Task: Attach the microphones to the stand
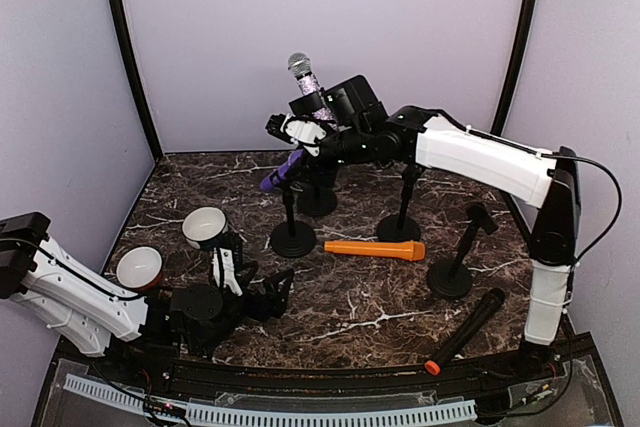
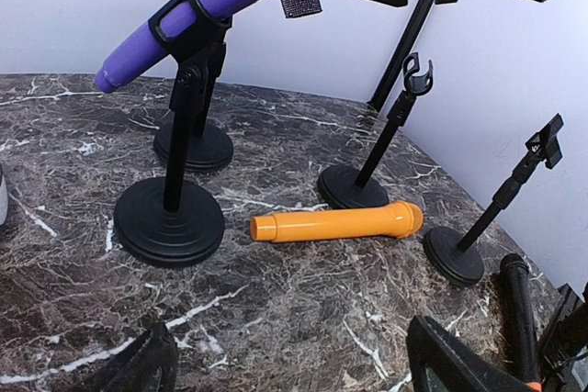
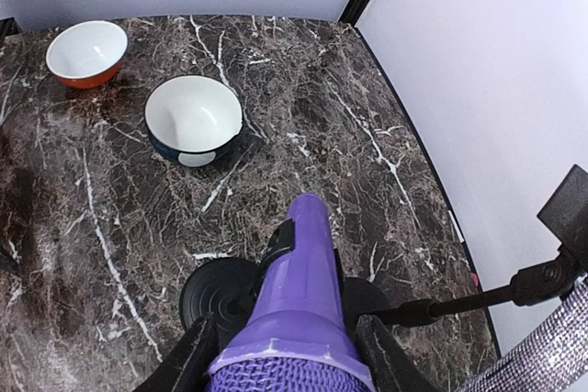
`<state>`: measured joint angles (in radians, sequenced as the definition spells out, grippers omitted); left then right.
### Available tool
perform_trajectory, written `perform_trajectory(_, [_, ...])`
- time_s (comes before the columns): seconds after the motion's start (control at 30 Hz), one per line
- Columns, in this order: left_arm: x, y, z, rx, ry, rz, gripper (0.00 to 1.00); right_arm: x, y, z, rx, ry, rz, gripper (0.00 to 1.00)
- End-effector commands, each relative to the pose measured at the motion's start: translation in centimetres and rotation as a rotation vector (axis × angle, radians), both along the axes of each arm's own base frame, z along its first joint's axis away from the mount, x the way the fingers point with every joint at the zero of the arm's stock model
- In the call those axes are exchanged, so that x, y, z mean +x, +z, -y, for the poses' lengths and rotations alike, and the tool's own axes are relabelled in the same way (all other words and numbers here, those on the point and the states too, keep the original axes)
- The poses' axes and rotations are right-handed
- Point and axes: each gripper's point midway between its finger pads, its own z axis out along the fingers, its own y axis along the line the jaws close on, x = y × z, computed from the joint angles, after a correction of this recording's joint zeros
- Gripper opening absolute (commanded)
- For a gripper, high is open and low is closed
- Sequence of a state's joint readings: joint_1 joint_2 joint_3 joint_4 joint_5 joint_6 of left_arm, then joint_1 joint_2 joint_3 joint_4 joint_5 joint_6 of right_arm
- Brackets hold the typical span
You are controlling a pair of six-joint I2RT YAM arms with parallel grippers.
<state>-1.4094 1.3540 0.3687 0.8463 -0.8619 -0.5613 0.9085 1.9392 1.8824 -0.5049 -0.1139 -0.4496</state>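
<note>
Nearest in, the left gripper is seen spread wide, low over the marble table, with nothing held between its fingers.
Up at the back, the purple microphone is pinched at its head by the right gripper, and its tilted body is seated in the clip of a stand. The glittery lilac microphone is raised just beside it, its holder hidden. The orange microphone is laid flat among the stand bases, the black microphone near the right arm's base.
</note>
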Motion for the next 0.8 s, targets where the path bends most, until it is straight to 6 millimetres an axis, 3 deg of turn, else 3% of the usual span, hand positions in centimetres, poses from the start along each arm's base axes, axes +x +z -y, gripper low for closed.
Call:
perform_trajectory(0.0, [0.1, 0.0, -1.1, 0.023, 0.04, 0.01, 0.89, 2.8, 3.6, -1.9, 0.118, -0.038, 0.103, 0.0])
perform_trajectory(0.13, [0.2, -0.1, -1.0, 0.035, 0.045, 0.012, 0.89, 4.5, 4.8, -2.3, 0.174, -0.069, 0.116, 0.0])
perform_trajectory(0.27, [0.2, -0.5, -0.6, 0.05, 0.038, 0.009, 0.9, 4.6, 4.8, -2.6, 0.18, -0.054, 0.095, 0.04])
perform_trajectory(0.47, [0.2, -0.7, -0.1, 0.077, 0.032, 0.01, 0.92, 4.2, 3.4, -2.7, 0.113, -0.035, 0.044, 0.43])
perform_trajectory(0.53, [0.2, -0.7, 0.0, 0.083, 0.03, 0.012, 0.93, 3.9, 3.9, -2.5, 0.109, -0.034, 0.027, 0.54])
perform_trajectory(0.67, [0.3, -0.9, 0.0, 0.094, 0.036, 0.013, 0.94, 3.4, 7.0, -1.2, 0.176, -0.095, 0.017, 0.77])
perform_trajectory(0.77, [0.4, -1.0, -0.3, 0.105, 0.049, 0.012, 0.98, 1.9, 8.9, -0.2, 0.216, -0.079, -0.004, 0.86])
